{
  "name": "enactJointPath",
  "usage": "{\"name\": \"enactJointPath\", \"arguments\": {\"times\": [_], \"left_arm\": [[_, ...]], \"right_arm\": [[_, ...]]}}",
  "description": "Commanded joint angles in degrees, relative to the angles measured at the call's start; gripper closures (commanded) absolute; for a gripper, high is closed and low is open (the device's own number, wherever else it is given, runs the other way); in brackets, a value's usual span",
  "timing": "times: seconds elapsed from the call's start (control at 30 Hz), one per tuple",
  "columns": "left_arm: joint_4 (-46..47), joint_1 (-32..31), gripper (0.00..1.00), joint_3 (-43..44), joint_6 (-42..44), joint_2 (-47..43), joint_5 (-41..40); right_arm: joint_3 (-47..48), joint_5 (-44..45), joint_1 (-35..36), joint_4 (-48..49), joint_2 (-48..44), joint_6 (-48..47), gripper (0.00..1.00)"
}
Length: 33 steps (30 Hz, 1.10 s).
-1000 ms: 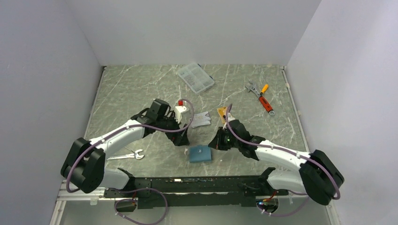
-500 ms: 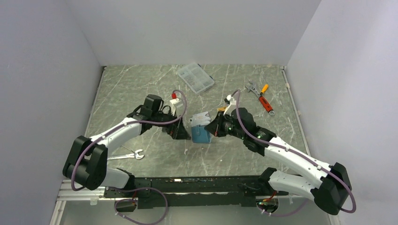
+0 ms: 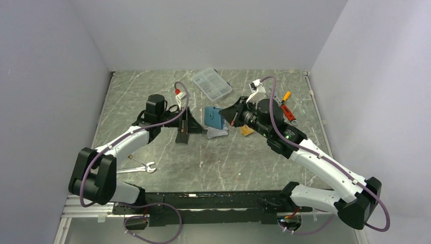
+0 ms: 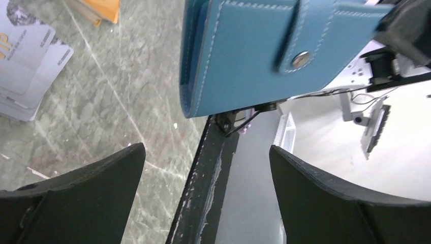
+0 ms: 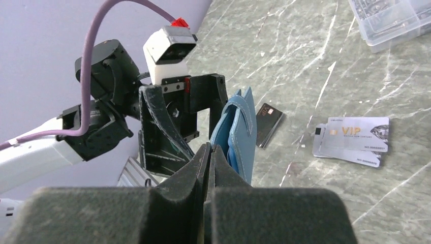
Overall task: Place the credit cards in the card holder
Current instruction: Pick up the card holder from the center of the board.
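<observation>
Toward the back of the table [image 3: 152,86], between my two arms, the right gripper [image 5: 208,152] is pinched fully closed on one edge of the teal card holder [image 5: 237,133]. It holds the holder upright with its snap tab fastened. The lower edge hangs well clear of the tabletop. Facing it from the other side, the left gripper [image 3: 190,128] stands spread as wide as it goes with nothing between its fingers [image 4: 91,188]. The holder sits just beyond their tips, not touching either one. Two silver cards [image 5: 353,136] lie overlapped flat on the table just beside the holder, on its near side. A dark card [image 5: 268,125] lies flat to the left of the holder. Some orange cards [image 3: 247,130] rest a little further right, under my right arm. At the back a clear compartment box [image 3: 211,84] sits well apart from all this. An adjustable wrench and an orange-handled tool [image 3: 282,104] lie off to the right. A small spanner [image 3: 142,168] lies near the left arm's base.
</observation>
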Motion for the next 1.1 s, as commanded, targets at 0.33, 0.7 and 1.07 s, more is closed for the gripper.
{"name": "enactJointPath", "arguments": {"times": [0.33, 0.7, 1.07], "left_arm": [[39.4, 1.8, 0.01, -6.6, -36.6, -2.9, 5.9], [56.8, 4.1, 0.01, -7.7, -51.0, -3.3, 1.7], [59.3, 5.0, 0.01, -9.0, -51.7, -3.5, -0.5]], "right_arm": [[-0.2, 1.0, 0.2, 17.4, 0.9, 8.6, 1.00], [-3.5, -0.9, 0.1, 29.4, 4.3, 18.0, 1.00], [-4.9, -1.5, 1.8, 34.5, 6.9, 23.0, 1.00]]}}
